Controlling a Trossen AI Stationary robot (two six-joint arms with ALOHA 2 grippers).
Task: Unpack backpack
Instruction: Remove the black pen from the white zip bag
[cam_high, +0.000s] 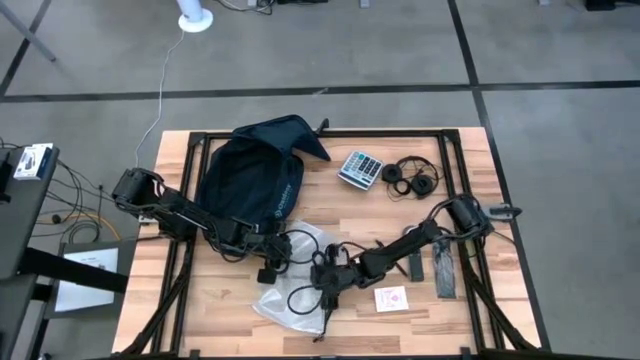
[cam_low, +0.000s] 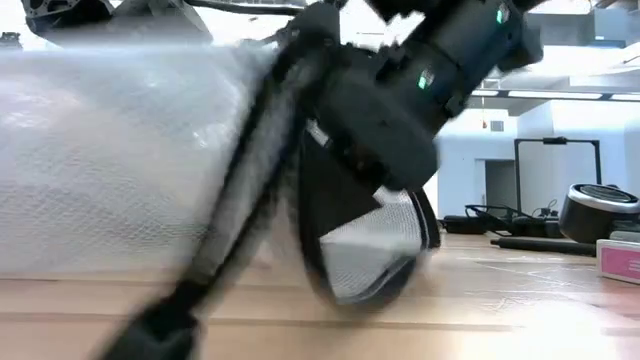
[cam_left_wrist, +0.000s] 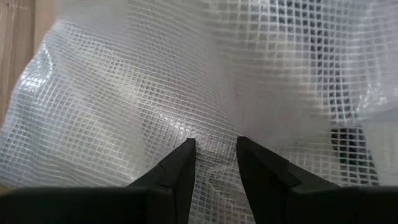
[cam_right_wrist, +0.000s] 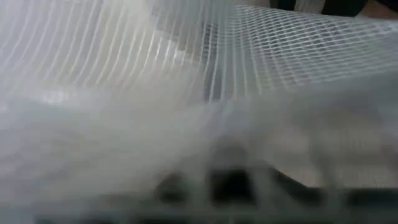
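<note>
Lying behind both hands, backpack (cam_high: 250, 180); left hand (cam_high: 272, 262) pinches pouch (cam_high: 300, 285), right hand (cam_high: 322, 290) unclear.

- backpack (cam_high: 250, 180): dark navy, near black, faint pale print on the front
- pouch (cam_high: 290, 285): clear plastic, white grid mesh pattern all over; same pouch (cam_left_wrist: 155, 93) shows fine white squares on see-through film, dark shapes behind it
- table (cam_high: 400, 330): light wood, plank stripes, black frame lines across it
- calculator (cam_high: 360, 168): grey body, rows of pale keys
- headphones (cam_high: 413, 178): black, black cable
- small card (cam_high: 391, 298): white with red print
- left gripper (cam_left_wrist: 214, 158): black fingers
- right gripper (cam_high: 325, 283): black, small green light on the arm in the low view
- floor (cam_high: 560, 100): grey, dark seam lines
</note>
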